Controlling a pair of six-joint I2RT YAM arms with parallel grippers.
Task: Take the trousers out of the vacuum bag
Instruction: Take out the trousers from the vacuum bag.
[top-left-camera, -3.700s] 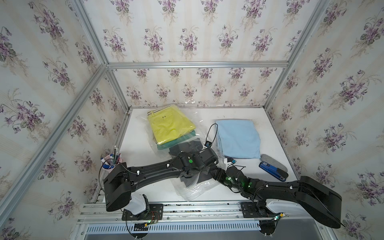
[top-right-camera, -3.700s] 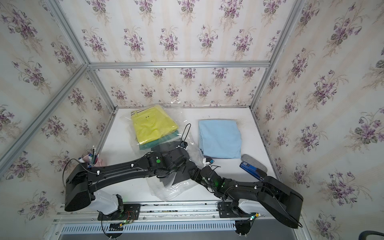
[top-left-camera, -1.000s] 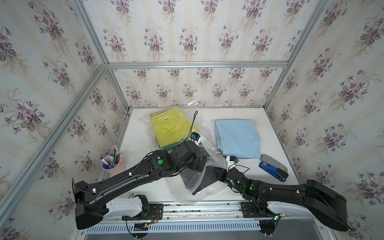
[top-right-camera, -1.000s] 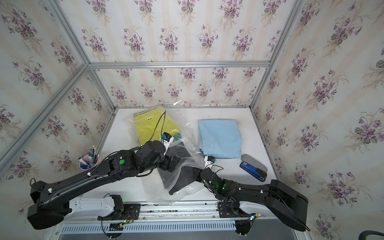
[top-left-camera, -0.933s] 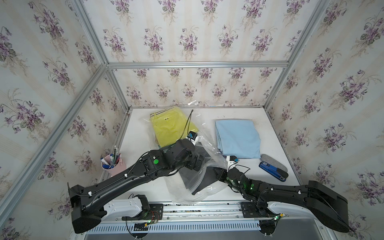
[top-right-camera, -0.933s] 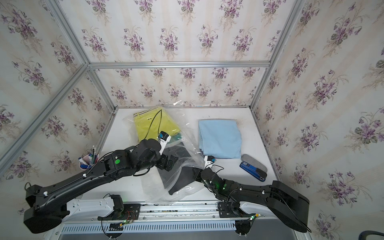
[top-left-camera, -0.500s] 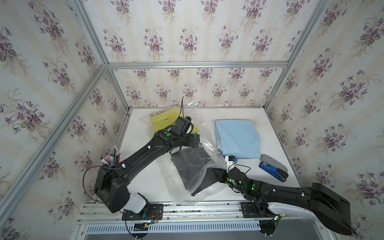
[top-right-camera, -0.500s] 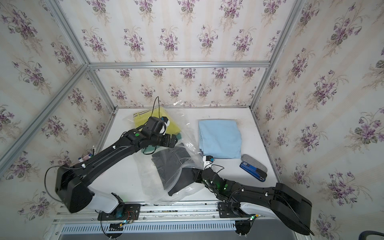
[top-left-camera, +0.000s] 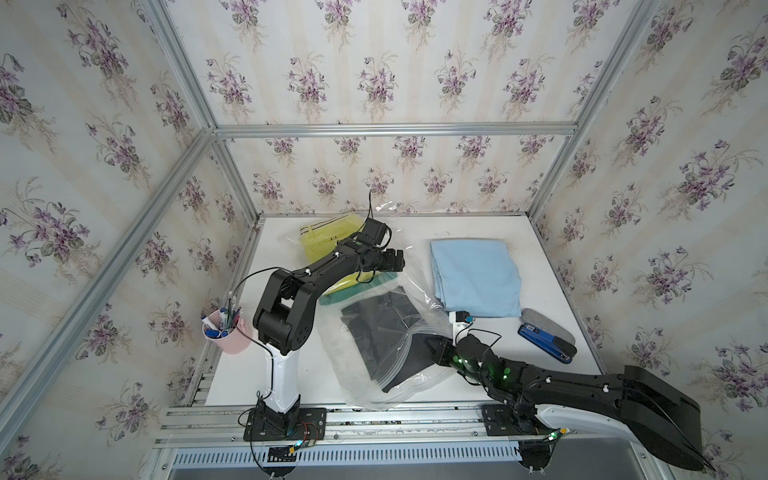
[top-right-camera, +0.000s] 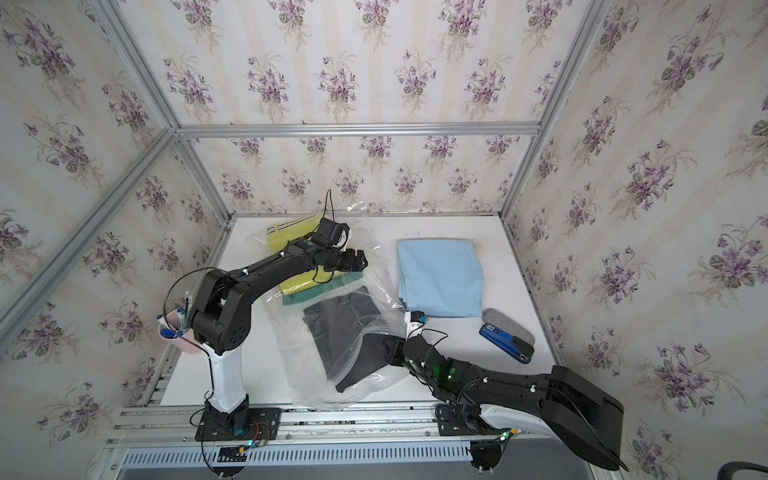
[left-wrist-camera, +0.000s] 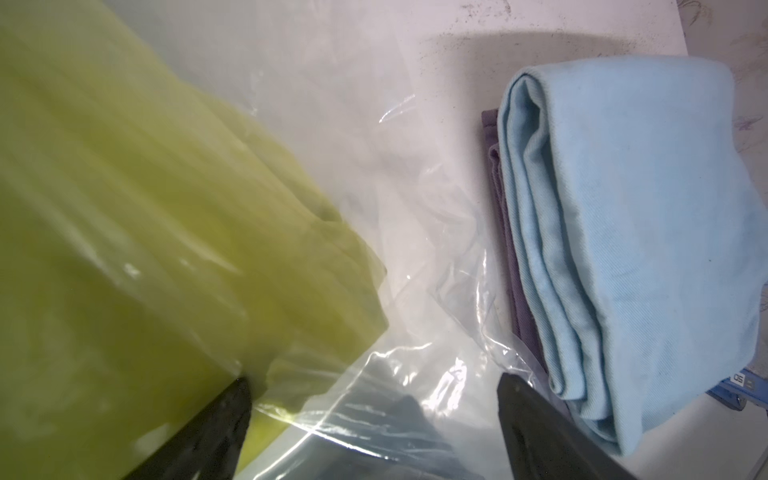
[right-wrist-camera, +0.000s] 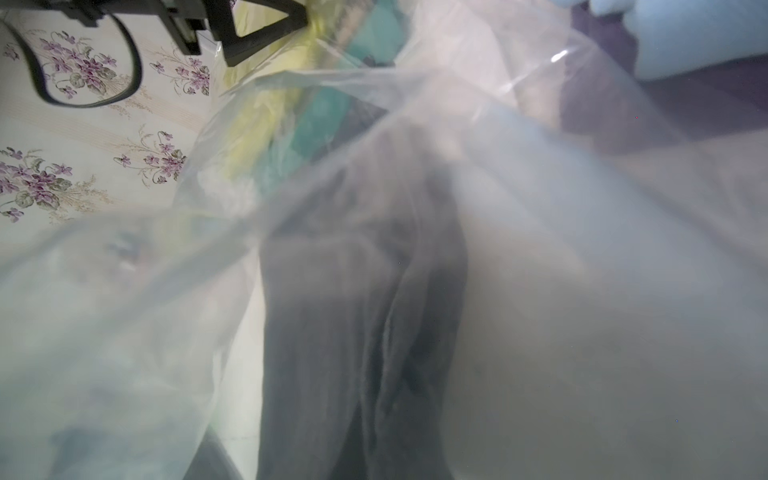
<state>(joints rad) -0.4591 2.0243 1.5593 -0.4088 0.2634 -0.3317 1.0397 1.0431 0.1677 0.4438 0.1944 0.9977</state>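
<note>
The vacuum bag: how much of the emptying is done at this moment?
Done: the light blue trousers lie outside on the purple trousers. In hand: the right fingers, nearly shut, seem to pinch the black trousers at the mouth of the vacuum bag; the left fingers hang open over the yellow-green trousers. Left: black, yellow-green and teal trousers are inside.

Brightly, evenly lit, with faint shadows; sharp in both top views, bowed at edges. Glinting on the vacuum bag. Milky, unfocused in right wrist view.
</note>
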